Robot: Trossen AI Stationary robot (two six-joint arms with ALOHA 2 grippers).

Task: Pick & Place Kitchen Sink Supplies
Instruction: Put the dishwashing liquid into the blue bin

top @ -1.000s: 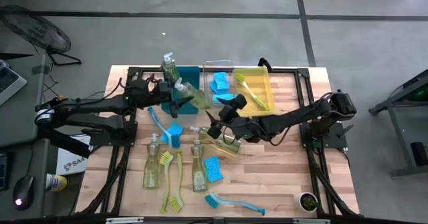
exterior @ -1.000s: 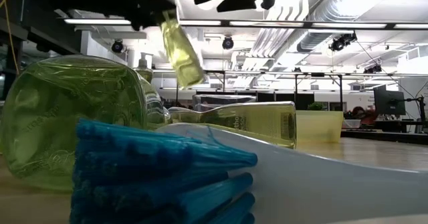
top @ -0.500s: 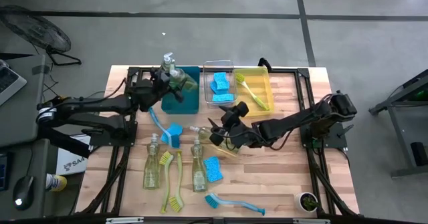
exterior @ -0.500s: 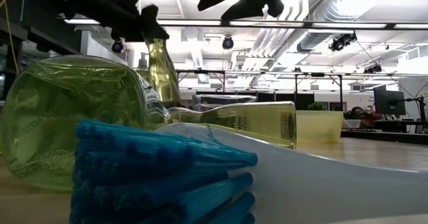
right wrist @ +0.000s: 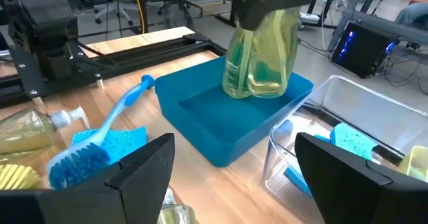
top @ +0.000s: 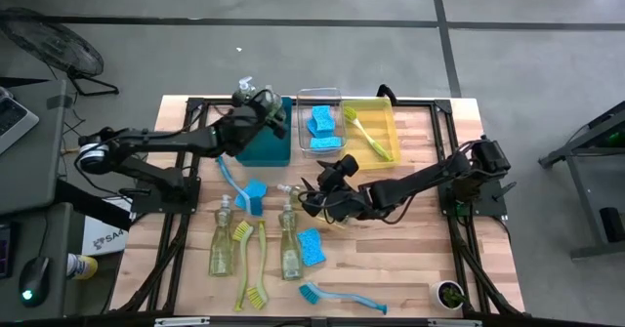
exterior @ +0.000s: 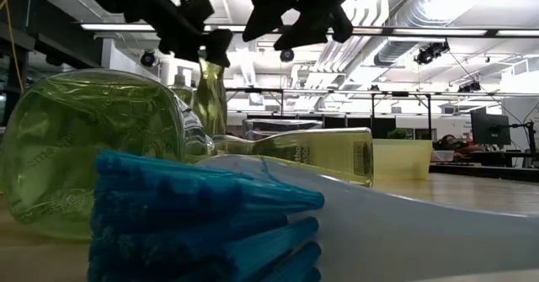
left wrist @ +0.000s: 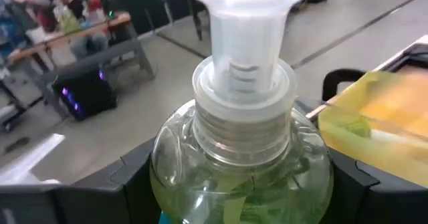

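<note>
A clear pump bottle of yellow-green soap (left wrist: 241, 164) stands upright inside the teal bin (top: 269, 142), with my left gripper (top: 260, 118) shut on it. A second soap bottle (top: 244, 91) stands beside it at the bin's far left corner. In the right wrist view both bottles (right wrist: 257, 67) show in the bin under the dark left gripper (right wrist: 267, 3). My right gripper (top: 311, 192) hangs open over the table's middle, above a lying soap bottle (right wrist: 23, 136), touching nothing. My left gripper pinches the bottle between its two fingers (left wrist: 134, 184), one on each side of the rounded shoulder (left wrist: 167, 164) just below the screw collar. The fingers come roughly level from the table's left. The bottle is upright, its lower part within the bin's walls; I cannot tell whether its base rests on the floor.
A clear bin (top: 319, 120) holds blue sponges, and a yellow bin (top: 376, 132) holds a green brush. On the table lie soap bottles (top: 223, 245), green brushes (top: 250, 264), blue sponges (top: 311, 246) and blue brushes (top: 230, 176). A blue brush (top: 337, 296) lies by the near edge.
My left gripper has carried the soap bottle toward the far edge over the teal bin and turned it from slanting to upright, lowering it between the bin's walls. My right gripper has sunk a little toward the table and shifted slightly toward the near edge, staying open.
</note>
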